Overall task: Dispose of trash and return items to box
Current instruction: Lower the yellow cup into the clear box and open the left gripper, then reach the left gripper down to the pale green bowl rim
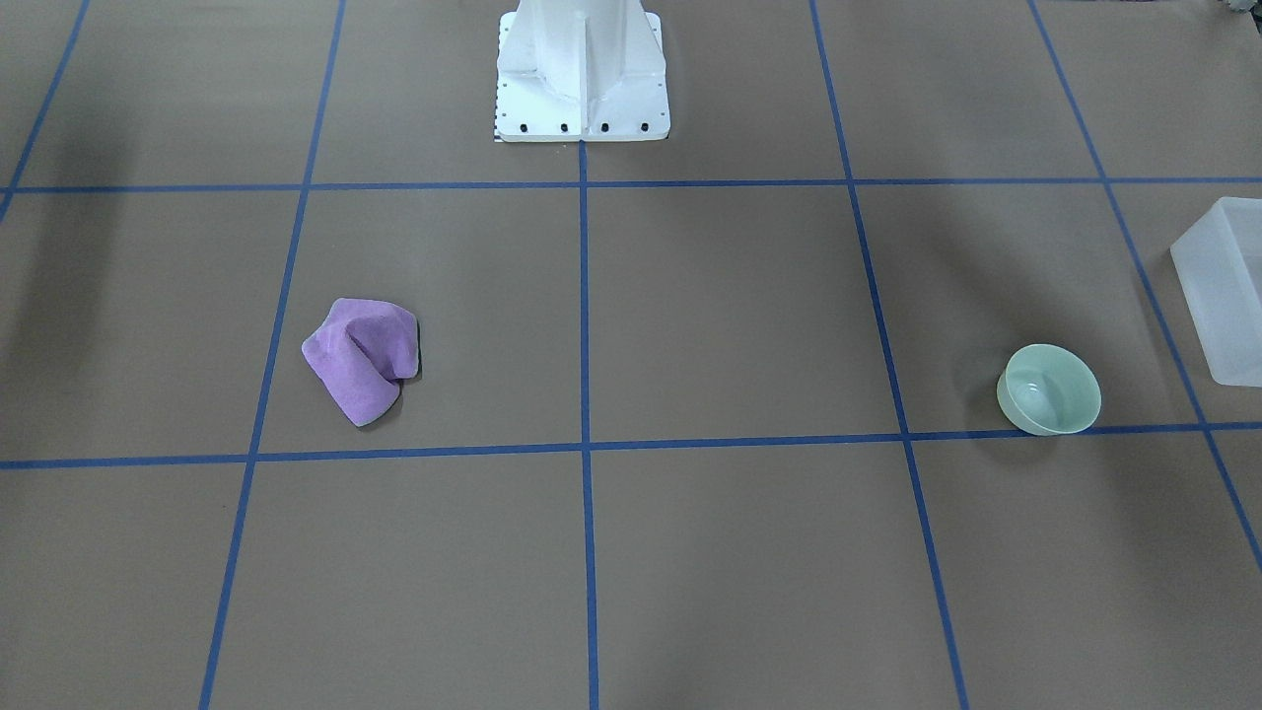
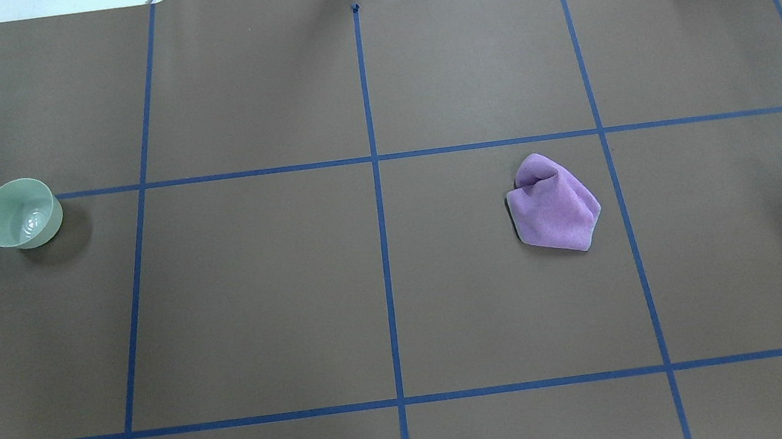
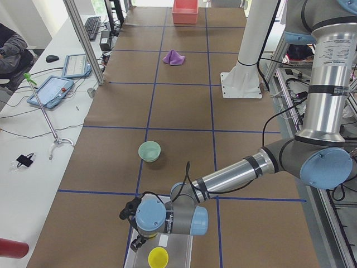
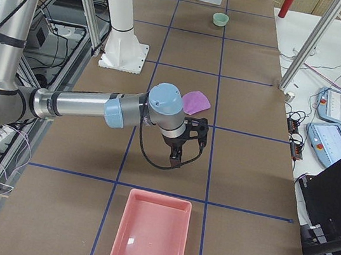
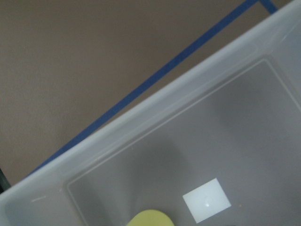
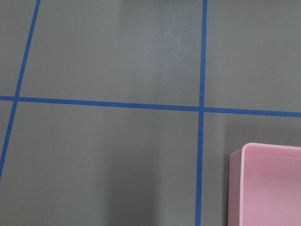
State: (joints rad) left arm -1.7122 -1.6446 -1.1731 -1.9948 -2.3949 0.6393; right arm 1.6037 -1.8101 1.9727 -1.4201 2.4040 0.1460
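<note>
The yellow cup (image 3: 158,257) stands inside the frosted white box (image 3: 177,252) at the table's left end; it also shows in the left wrist view (image 5: 149,218) on the box floor (image 5: 235,141). The mint-green bowl (image 2: 19,214) sits upright on the table near the box (image 1: 1223,291). My left gripper (image 3: 135,237) hangs over the box's near edge; I cannot tell whether it is open or shut. My right gripper (image 4: 186,152) hovers above the table between a crumpled purple cloth (image 4: 194,101) and a pink tray (image 4: 149,233); I cannot tell its state.
The purple cloth (image 2: 555,203) lies on the right half of the table. The pink tray (image 6: 265,183) sits at the right end. The white robot base (image 1: 582,74) stands at the table's middle edge. Blue tape lines grid the brown surface.
</note>
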